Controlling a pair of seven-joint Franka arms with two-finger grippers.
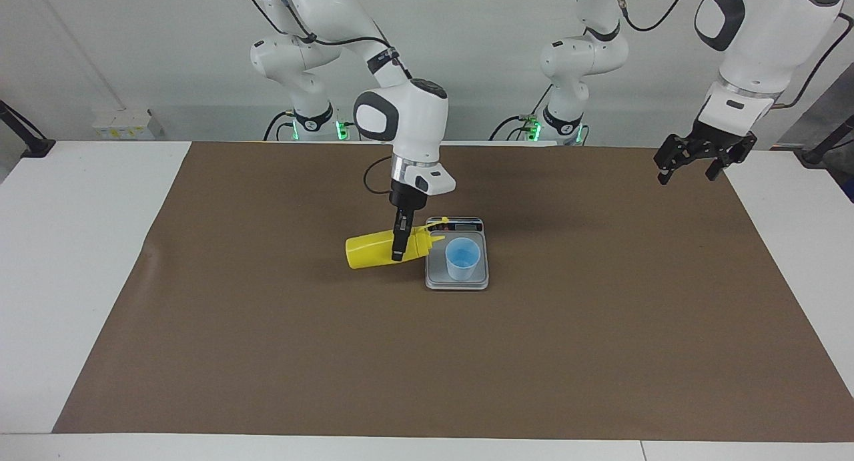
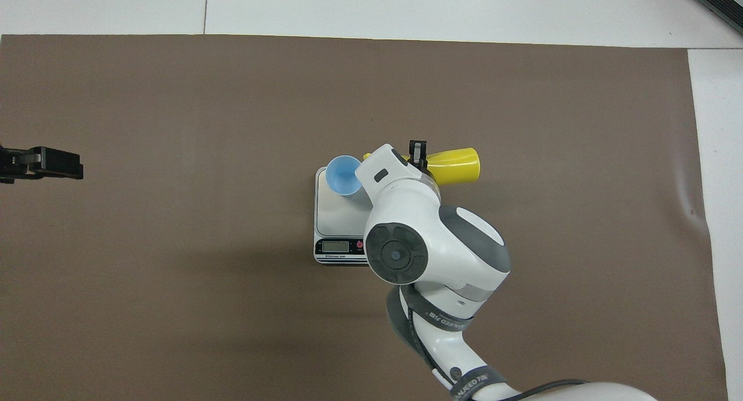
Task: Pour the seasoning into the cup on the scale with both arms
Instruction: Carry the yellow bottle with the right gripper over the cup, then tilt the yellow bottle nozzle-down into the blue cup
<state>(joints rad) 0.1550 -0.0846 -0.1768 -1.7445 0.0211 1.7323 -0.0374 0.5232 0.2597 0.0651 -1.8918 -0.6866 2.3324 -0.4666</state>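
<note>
Surface with a brown mat spread over most of it. Right arm reaching in over the mat's middle; left arm waiting raised over the mat's edge at its own end.

Scale near the mat's centre, its display strip toward the robots. The overhead view shows the lit display and part of the button row, the rest covered by the right arm's wrist; in the facing view the strip is only a thin dark band.

Yellow bottle held nearly level above the mat just beside the scale, nozzle toward the cup. The facing view shows its whole length, its domed top and its cap strap above the scale's edge; from overhead only its flat base end and a bit of yellow by the cup's rim appear, the rest hidden under the wrist.

Blue cup upright on the weighing plate, on the part farther from the robots.

Right hand clamped on the bottle near its shoulder, fingers pointing down. Left hand, fingers spread apart, holding nothing; overhead, only its dark tip shows.
</note>
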